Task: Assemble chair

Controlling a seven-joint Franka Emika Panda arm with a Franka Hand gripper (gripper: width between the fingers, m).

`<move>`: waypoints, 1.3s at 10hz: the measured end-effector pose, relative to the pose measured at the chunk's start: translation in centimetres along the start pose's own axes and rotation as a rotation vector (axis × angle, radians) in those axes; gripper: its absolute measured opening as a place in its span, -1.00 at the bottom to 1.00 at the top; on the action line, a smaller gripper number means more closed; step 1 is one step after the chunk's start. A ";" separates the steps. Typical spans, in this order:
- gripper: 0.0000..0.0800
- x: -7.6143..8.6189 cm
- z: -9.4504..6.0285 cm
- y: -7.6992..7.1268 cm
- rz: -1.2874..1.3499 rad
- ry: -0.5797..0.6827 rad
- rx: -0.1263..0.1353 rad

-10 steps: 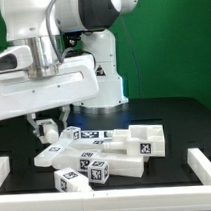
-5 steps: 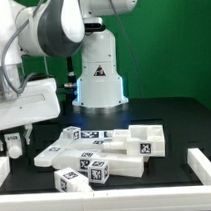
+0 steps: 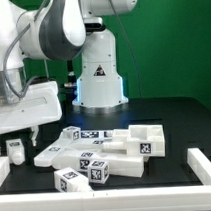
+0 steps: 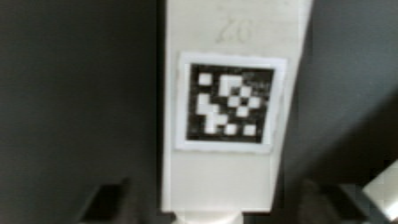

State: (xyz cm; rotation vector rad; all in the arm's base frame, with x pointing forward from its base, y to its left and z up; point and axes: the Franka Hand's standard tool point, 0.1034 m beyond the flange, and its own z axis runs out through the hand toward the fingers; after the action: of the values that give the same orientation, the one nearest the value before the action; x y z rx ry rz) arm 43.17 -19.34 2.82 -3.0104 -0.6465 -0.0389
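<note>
A flat black worktop framed by a white raised border carries a cluster of chunky white plastic chair pieces with black-and-white square tags at its middle, several of them touching. A separate white tagged bar sits apart at the exterior view's left, near the border. The white robot base stands on the far side.

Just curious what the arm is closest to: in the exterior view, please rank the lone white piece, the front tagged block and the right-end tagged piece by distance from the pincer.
From the pincer:
1. lone white piece, right at the pincer, exterior view's left.
2. front tagged block, front centre, nearer the camera.
3. right-end tagged piece, towards the exterior view's right.
</note>
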 end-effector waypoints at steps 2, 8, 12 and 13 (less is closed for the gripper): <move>0.60 2.9 -2.5 -0.3 0.009 0.004 0.012; 0.62 12.5 -2.8 -3.1 -0.140 0.018 0.000; 0.62 13.5 -0.2 -3.8 -0.151 0.023 -0.004; 0.62 14.1 0.4 -3.9 -0.155 0.026 -0.001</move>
State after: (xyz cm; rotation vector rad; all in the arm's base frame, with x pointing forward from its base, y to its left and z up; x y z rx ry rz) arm 54.44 -9.98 3.15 -2.9488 -0.8758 -0.0850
